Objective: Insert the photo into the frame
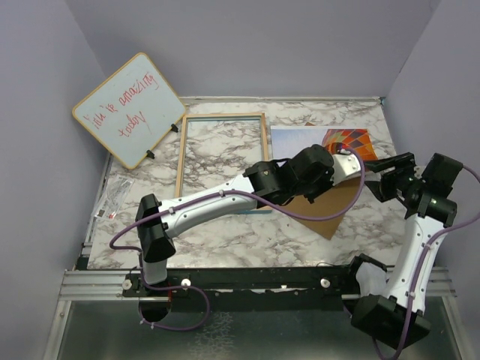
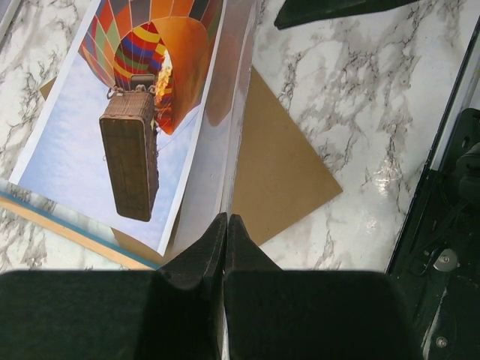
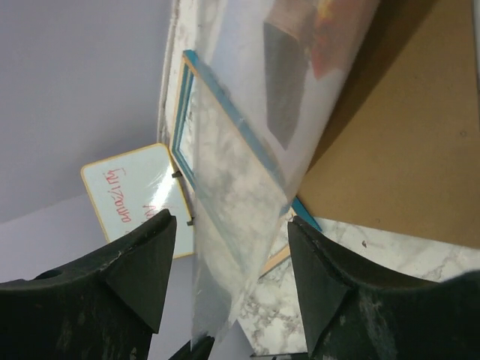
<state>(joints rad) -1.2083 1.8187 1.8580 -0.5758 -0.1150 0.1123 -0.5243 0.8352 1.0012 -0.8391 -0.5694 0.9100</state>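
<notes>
The photo [image 2: 75, 127], a colourful balloon print, lies face up on the marble table [image 1: 225, 232], partly over the brown backing board [image 2: 289, 169]. My left gripper [image 2: 226, 223] is shut on the edge of a clear sheet [image 2: 225, 105], which stands on edge above the photo's front side. My right gripper [image 3: 232, 236] is open, and the far end of the clear sheet [image 3: 236, 202] hangs between its fingers [image 3: 142, 259] without touching them. The frame [image 1: 181, 157] lies flat to the left of the photo [image 1: 300, 141], pale wood side up. Its blue edge [image 3: 225, 105] shows in the right wrist view.
A whiteboard [image 1: 131, 109] with red handwriting leans at the back left. A small plastic packet [image 1: 112, 199] lies at the table's left edge. The left arm [image 1: 217, 202] stretches across the middle of the table. Purple walls close in the back and both sides.
</notes>
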